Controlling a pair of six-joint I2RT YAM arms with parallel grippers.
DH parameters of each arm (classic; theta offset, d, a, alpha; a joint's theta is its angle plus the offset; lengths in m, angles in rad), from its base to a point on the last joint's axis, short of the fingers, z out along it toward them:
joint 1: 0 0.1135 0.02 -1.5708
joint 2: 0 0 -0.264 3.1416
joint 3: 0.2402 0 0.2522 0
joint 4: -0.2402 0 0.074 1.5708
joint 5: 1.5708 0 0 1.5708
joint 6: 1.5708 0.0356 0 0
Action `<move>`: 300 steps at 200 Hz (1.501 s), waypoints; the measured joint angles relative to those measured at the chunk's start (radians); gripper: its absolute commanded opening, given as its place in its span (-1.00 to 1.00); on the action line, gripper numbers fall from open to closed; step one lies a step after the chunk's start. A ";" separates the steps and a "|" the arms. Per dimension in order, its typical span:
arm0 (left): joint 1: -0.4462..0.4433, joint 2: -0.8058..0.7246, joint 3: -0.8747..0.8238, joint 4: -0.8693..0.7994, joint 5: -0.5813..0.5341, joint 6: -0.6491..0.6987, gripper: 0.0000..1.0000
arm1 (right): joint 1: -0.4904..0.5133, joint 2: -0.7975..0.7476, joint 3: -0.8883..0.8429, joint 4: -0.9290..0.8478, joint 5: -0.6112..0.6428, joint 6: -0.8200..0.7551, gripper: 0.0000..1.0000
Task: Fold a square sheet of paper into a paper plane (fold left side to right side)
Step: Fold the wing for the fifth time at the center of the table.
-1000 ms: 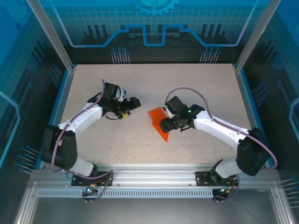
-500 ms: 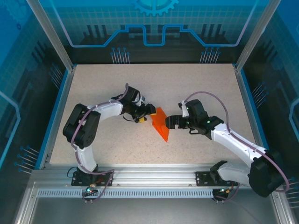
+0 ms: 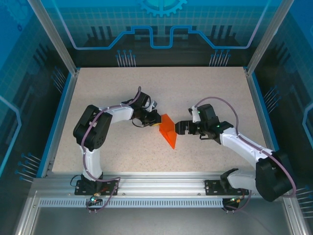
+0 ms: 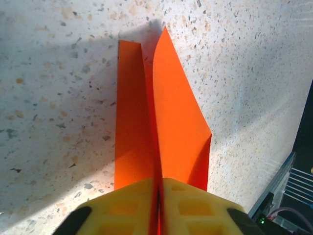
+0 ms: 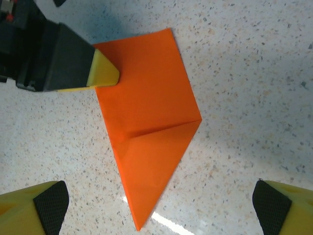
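The square sheet of paper (image 3: 169, 132) is bright orange and folded into a pointed kite-like shape, its tip toward the near edge of the table. My left gripper (image 3: 156, 119) is shut on the paper's far left edge. In the left wrist view its yellow fingers (image 4: 122, 205) pinch a raised crease of the paper (image 4: 171, 117), and both flaps slope away from it. My right gripper (image 3: 179, 127) stands open just right of the paper, apart from it. In the right wrist view the paper (image 5: 151, 122) lies beyond my right gripper (image 5: 159, 208), and the left fingertip (image 5: 105, 73) sits at its upper left corner.
The speckled tabletop (image 3: 205, 88) is bordered by a blue rim (image 3: 61, 107) and aluminium posts. Both arms reach in toward the middle. Open surface lies behind the paper and at both sides.
The left gripper came in from the left and shut on the paper's edge. The right gripper drew back to the right and opened wide.
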 measured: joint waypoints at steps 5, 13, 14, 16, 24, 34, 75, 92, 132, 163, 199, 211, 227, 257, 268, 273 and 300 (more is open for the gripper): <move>0.000 -0.003 -0.004 0.003 0.001 0.014 -0.87 | -0.014 0.007 -0.001 0.014 -0.018 -0.001 0.98; 0.000 -0.012 -0.013 0.005 0.008 0.034 -0.88 | -0.035 0.020 -0.001 0.040 -0.049 -0.004 0.98; 0.000 -0.014 -0.015 0.005 0.010 0.036 -0.88 | -0.037 0.022 -0.001 0.043 -0.053 -0.004 0.97; 0.000 -0.016 -0.017 0.007 0.011 0.041 -0.88 | -0.042 0.026 -0.001 0.049 -0.063 -0.004 0.97; 0.000 -0.028 -0.030 0.014 0.023 0.061 -0.89 | -0.061 0.044 -0.001 0.079 -0.099 -0.008 0.96; 0.000 -0.044 -0.046 0.026 0.041 0.086 -0.91 | -0.082 0.075 -0.001 0.112 -0.146 -0.017 0.91; 0.000 -0.093 -0.090 0.059 0.104 0.169 -0.96 | -0.144 0.251 0.016 0.209 -0.332 -0.070 0.74; 0.000 -0.098 -0.099 0.076 0.129 0.193 -0.97 | -0.158 0.325 0.040 0.248 -0.400 -0.084 0.70; 0.000 -0.099 -0.113 0.103 0.164 0.221 -0.99 | -0.165 0.474 0.120 0.316 -0.515 -0.106 0.69; 0.000 -0.099 -0.114 0.106 0.176 0.225 -1.00 | -0.165 0.558 0.168 0.349 -0.568 -0.109 0.67; 0.000 -0.099 -0.114 0.106 0.188 0.225 -1.00 | -0.165 0.632 0.224 0.369 -0.623 -0.114 0.43; 0.000 -0.099 -0.114 0.106 0.191 0.225 -1.00 | -0.165 0.654 0.235 0.374 -0.645 -0.115 0.35; 0.000 -0.099 -0.114 0.106 0.191 0.225 -1.00 | -0.165 0.671 0.238 0.374 -0.668 -0.116 0.28; 0.000 -0.099 -0.114 0.106 0.191 0.237 -1.00 | -0.165 0.672 0.238 0.372 -0.695 -0.127 0.11; 0.000 -0.099 -0.114 0.105 0.191 0.241 -1.00 | -0.165 0.671 0.238 0.367 -0.697 -0.131 0.05; 0.000 -0.099 -0.114 0.105 0.191 0.242 -1.00 | -0.165 0.670 0.237 0.365 -0.697 -0.133 0.03; 0.000 -0.099 -0.114 0.102 0.190 0.246 -1.00 | -0.165 0.645 0.232 0.344 -0.697 -0.146 -0.09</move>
